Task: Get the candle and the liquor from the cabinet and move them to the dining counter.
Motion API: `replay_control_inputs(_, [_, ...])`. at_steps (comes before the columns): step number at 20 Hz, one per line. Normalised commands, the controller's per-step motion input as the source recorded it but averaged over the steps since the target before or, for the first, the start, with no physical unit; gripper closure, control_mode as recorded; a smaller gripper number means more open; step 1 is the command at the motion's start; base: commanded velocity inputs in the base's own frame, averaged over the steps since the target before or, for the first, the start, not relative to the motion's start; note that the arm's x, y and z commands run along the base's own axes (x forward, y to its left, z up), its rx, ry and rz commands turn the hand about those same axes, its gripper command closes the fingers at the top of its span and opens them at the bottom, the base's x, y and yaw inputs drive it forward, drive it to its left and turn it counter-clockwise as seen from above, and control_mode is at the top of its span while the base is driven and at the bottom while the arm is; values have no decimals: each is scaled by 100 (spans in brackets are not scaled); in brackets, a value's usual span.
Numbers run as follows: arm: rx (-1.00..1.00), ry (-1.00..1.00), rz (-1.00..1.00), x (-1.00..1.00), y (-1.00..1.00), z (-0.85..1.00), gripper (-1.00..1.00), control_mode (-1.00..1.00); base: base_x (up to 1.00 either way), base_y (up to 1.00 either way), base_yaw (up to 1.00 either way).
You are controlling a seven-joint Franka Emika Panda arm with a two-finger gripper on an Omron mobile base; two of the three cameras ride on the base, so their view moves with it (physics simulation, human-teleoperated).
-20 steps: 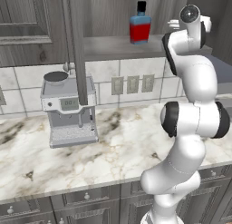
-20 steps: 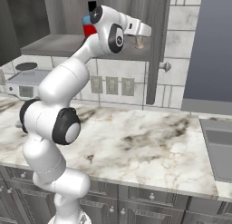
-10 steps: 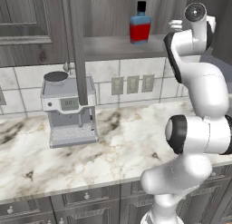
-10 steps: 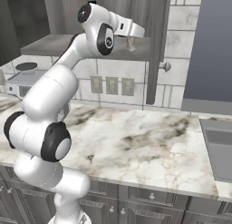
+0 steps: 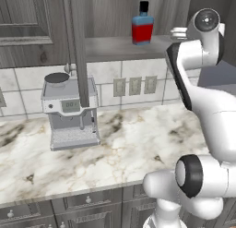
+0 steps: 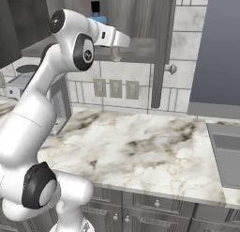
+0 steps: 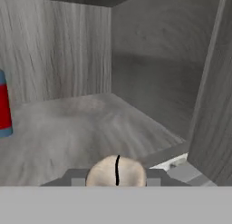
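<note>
My gripper (image 7: pixel 116 175) is shut on the candle (image 7: pixel 106 169), a pale beige stub with a dark wick line that sits between the fingertips. In the right base view the gripper (image 6: pixel 115 51) holds the candle (image 6: pixel 116 54) at the front edge of the open cabinet (image 6: pixel 140 43) shelf. The hand (image 5: pixel 179 34) is level with the shelf, right of the liquor. The liquor (image 5: pixel 143 25), a blue-over-red bottle with a black cap, stands upright on the cabinet shelf (image 5: pixel 110 48); its edge appears as the liquor (image 7: pixel 3 105) at the far left. The dining counter is out of view.
An open cabinet door (image 5: pixel 76 47) hangs edge-on left of the shelf, another door (image 6: pixel 162 48) to the right. A coffee machine (image 5: pixel 70 111) stands on the marble worktop (image 5: pixel 133 144) below. A sink (image 6: pixel 227 151) lies at the right end.
The hand has drawn back toward the shelf's front edge with the candle still gripped, and the elbow has swung out. The bottle and the base have not moved.
</note>
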Motion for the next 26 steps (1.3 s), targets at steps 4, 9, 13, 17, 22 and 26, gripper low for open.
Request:
replay_control_inputs(4, [0,6,13,-100,33,0,100,-100,0,0,0])
replay_control_inputs(9, [1,0,12,-100,26,0,100,-100,0,0,0])
replay_control_inputs(13, [0,5,7,-100,30,0,100,-100,0,0,0])
replay_control_inputs(17, [0,6,8,-97,32,-8,100,-100,0,0,0])
replay_control_inputs(22, [0,6,9,-86,48,-14,100,-100,0,0,0])
replay_control_inputs(26, [0,2,8,-49,27,-3,100,-100,0,0,0])
